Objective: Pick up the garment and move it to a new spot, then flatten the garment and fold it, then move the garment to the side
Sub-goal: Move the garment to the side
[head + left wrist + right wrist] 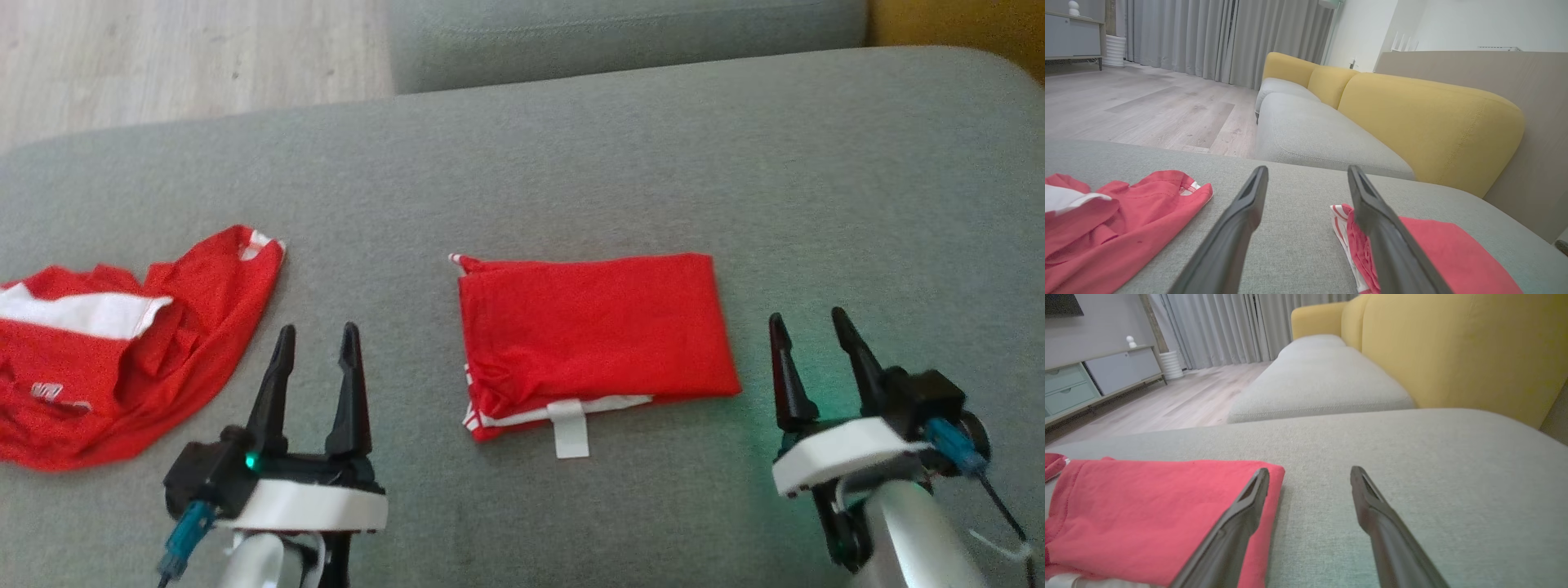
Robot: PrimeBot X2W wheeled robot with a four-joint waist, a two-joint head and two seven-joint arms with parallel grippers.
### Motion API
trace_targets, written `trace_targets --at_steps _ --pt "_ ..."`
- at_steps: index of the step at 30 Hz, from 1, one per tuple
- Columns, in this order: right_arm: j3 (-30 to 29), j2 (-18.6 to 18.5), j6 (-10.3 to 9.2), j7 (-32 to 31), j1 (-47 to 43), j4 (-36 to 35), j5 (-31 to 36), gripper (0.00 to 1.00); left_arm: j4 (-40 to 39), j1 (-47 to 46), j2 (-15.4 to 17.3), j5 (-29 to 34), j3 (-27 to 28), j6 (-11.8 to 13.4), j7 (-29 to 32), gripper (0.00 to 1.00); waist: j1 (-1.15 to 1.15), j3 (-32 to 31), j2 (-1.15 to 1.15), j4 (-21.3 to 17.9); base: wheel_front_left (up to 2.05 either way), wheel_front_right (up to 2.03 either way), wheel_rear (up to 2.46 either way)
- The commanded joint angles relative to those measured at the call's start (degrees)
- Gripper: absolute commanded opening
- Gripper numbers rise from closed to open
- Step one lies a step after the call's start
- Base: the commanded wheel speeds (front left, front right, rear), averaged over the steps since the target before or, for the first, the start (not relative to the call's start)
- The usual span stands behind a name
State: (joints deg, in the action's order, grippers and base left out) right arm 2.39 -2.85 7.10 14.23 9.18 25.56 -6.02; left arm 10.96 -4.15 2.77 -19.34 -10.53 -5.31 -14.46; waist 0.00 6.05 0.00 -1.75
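Observation:
A red garment [592,335] lies folded into a neat rectangle on the grey cushion, a white label sticking out at its near edge. It appears in the left wrist view [1437,249] at the lower right and in the right wrist view [1147,514] at the lower left. My left gripper [318,335] stands open to the left of the garment, nothing between its fingers. My right gripper [807,323] is open just off the garment's right edge, also empty. In the wrist views the left gripper [1306,171] and right gripper [1310,473] hover low over the cushion.
A second red and white garment [114,343] lies crumpled at the cushion's left, also seen in the left wrist view [1110,220]. The grey cushion [857,204] ends at a wooden floor [163,57] beyond. A yellow sofa back [1433,118] runs along the right.

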Motion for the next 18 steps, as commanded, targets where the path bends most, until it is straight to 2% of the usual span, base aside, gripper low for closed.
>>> trace_targets --at_steps 1,12,18 --pt "1.7 0.0 0.39 0.0 3.2 -1.0 -0.4 1.00 -1.7 -2.7 0.1 0.4 1.3 -0.1 -0.5 1.00 0.00 0.9 0.00 0.9 0.00 0.00 0.00" --pt "7.0 0.0 0.39 -3.1 11.7 18.5 -7.9 1.00 -0.8 -4.0 0.1 0.6 -0.3 -0.5 -0.5 1.00 0.00 3.3 0.00 5.1 0.00 0.00 0.00" --pt "11.1 0.0 0.39 -2.5 14.5 26.0 -10.7 1.00 -0.7 -4.2 0.1 1.0 -0.2 -0.7 -0.5 1.00 0.00 3.9 0.00 6.1 0.00 0.00 0.00"
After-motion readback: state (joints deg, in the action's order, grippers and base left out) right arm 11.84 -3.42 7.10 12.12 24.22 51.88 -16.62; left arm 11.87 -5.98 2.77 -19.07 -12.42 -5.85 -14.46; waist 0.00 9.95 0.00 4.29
